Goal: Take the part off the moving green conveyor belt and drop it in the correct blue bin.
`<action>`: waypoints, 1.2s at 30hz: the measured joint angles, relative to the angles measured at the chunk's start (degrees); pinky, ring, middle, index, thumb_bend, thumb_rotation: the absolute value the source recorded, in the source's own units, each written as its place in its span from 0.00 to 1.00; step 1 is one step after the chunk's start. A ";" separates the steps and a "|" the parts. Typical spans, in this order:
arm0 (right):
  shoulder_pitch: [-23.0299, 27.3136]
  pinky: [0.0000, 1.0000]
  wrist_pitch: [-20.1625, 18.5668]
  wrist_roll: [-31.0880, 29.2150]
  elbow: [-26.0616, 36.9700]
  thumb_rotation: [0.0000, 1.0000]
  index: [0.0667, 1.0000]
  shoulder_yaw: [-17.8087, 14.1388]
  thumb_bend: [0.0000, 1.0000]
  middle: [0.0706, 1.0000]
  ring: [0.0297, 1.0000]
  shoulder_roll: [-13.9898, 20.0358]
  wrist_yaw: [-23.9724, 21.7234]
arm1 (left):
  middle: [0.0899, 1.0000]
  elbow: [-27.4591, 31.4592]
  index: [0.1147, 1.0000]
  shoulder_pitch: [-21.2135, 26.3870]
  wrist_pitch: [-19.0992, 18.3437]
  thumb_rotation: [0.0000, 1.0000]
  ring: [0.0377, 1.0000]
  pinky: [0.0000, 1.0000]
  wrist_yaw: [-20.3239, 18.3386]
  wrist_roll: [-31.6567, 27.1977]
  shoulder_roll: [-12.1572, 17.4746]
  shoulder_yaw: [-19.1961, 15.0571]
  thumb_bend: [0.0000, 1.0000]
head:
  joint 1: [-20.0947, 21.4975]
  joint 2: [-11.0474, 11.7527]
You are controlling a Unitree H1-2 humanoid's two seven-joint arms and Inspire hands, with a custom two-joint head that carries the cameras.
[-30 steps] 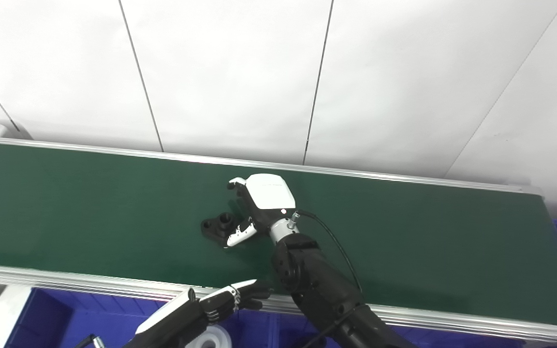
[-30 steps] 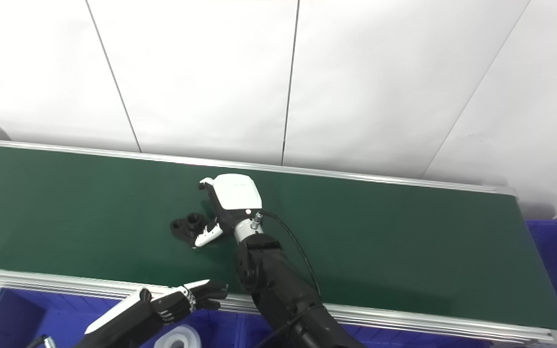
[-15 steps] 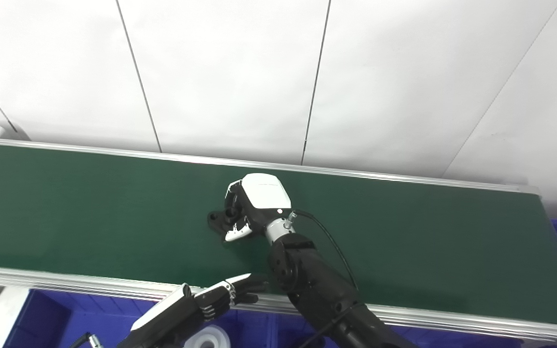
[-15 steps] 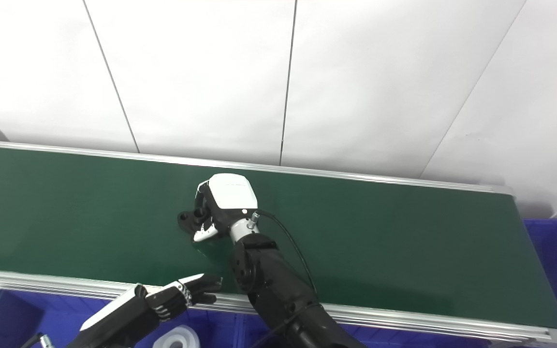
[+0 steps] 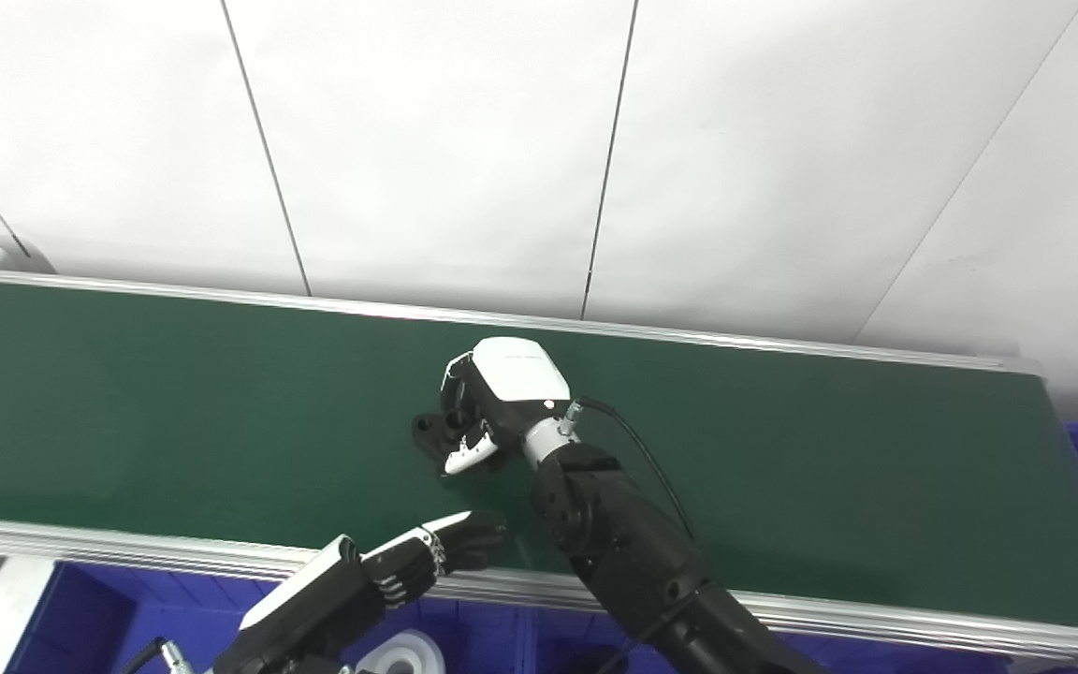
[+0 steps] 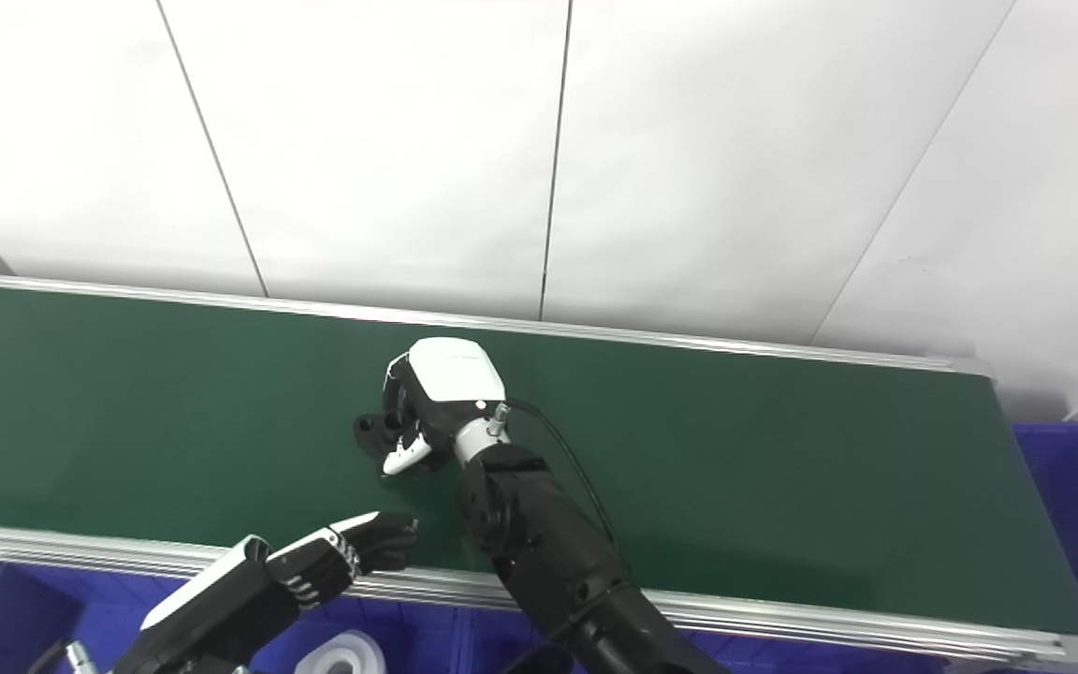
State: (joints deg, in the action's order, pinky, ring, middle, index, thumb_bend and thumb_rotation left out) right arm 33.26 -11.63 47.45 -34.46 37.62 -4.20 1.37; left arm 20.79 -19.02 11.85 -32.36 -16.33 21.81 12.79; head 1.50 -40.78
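A small black part (image 5: 429,433) with a round hole lies on the green conveyor belt (image 5: 174,402) near its middle. My right hand (image 5: 492,398), white-backed with black fingers, is closed over the part's right side; only the part's left end (image 6: 369,431) shows past the fingers. My left hand (image 5: 408,564) hovers over the belt's near rail, fingers loosely curled and holding nothing. Blue bins (image 5: 99,613) lie below the near rail.
A white roll (image 5: 403,655) sits in the blue bin under my left hand. Another blue bin (image 6: 1077,496) stands at the belt's right end. A white panelled wall (image 5: 539,140) rises behind the belt. Aluminium rails (image 5: 876,618) edge the belt.
The right hand's fingers have curled shut around the black part, which was free beside them a second ago. The left hand has crept up and left over the near rail.
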 measured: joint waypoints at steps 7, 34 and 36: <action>-0.02 0.36 1.41 -3.19 -1.59 0.00 0.47 -2.07 0.53 0.40 0.40 0.07 0.89 | 0.94 0.10 0.90 0.17 -0.94 0.45 0.93 0.92 -0.06 -0.71 -0.01 -0.52 0.39 | -0.09 0.18; -9.48 0.32 -0.37 -6.04 16.03 0.00 0.50 -8.16 0.51 0.42 0.36 4.68 -3.35 | 0.93 -0.33 0.89 1.37 -0.93 0.37 0.93 0.91 -0.34 -1.97 -0.22 -0.81 0.38 | 1.49 -0.17; -9.77 0.30 -1.98 -5.93 18.36 0.00 0.51 -8.93 0.51 0.42 0.35 5.07 -4.51 | 0.93 -0.43 0.89 1.36 -0.93 0.36 0.93 0.91 -0.33 -1.97 -0.22 -0.83 0.37 | 2.02 -0.26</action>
State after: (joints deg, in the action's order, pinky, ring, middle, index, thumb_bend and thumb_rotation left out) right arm 23.49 -13.61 41.52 -16.10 28.69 0.88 -3.14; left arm 20.36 -17.66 10.92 -32.70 -18.30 21.59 11.96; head 3.51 -41.04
